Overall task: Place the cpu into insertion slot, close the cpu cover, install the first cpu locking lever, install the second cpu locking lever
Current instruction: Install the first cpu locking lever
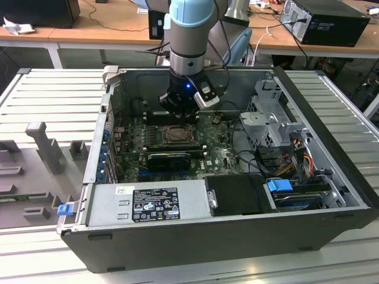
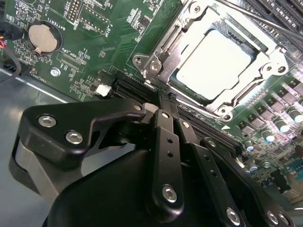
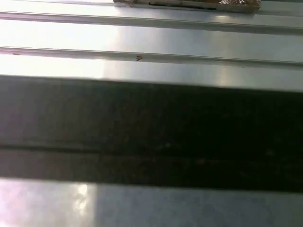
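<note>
The power supply (image 1: 148, 204), at six o'clock of the insertion slot (image 1: 176, 135) in the exterior view, carries a black label with white print and a smaller white sticker (image 1: 125, 190) beside it. The green motherboard (image 2: 94, 52) has fine white lettering next to its parts and next to the round coin cell (image 2: 42, 38) in the second wrist view.

The open computer case (image 1: 331, 195) lies on a ribbed grey table (image 1: 53, 94). Inside are the motherboard, the power supply along the near wall, a long black expansion card (image 1: 169, 158) between the socket and the power supply, and a grey drive cage (image 1: 266, 118) at about three o'clock of the socket, with coloured cables and a blue tab (image 1: 279, 185) at about four o'clock.

The cpu (image 2: 213, 66) sits in the insertion slot, its pale face showing through the cut-out of the cpu cover (image 2: 163, 61), which lies down flat around it. A thin metal lever (image 2: 255, 19) runs along one edge of the frame.

The arm (image 1: 186, 35) reaches down into the case just at twelve o'clock of the socket. The gripper (image 2: 163, 97) has its two black fingers (image 2: 163, 137) drawn together, tips meeting, with nothing seen between them; the tips hang just beside the edge of the cover frame, over the black slot next to it. Whether they touch the frame I cannot tell.

In the first wrist view a dark band (image 3: 151, 132) crosses pale ribbed metal (image 3: 151, 33).
</note>
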You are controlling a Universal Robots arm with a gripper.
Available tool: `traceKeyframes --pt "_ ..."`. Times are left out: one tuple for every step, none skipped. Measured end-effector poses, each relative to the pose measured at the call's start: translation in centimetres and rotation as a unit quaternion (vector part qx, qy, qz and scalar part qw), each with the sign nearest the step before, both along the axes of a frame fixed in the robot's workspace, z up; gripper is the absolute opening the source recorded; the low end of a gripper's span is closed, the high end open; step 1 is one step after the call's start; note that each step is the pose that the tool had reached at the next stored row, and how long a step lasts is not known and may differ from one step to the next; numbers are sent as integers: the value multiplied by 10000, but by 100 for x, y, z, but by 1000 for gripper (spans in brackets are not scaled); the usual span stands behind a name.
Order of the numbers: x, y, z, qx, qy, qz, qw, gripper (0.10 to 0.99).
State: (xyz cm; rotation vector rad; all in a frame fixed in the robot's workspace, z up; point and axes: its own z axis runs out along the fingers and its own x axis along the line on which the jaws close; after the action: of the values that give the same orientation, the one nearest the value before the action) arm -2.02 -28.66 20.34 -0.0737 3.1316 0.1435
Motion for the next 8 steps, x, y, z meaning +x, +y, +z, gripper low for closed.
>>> traceKeyframes --pt "1 1 -1 -18 -1 1 10000 106" --pt "1 0 -1 -23 -1 3 10000 106" --pt "1 0 0 -25 -1 4 10000 106" --pt "1 2 9 -22 -3 5 10000 106" --pt "1 2 16 -21 -3 5 10000 106" --pt "1 2 20 -22 -2 5 10000 106" --pt "1 2 20 -23 -2 5 10000 106" --pt "1 2 21 -29 -2 6 10000 106"
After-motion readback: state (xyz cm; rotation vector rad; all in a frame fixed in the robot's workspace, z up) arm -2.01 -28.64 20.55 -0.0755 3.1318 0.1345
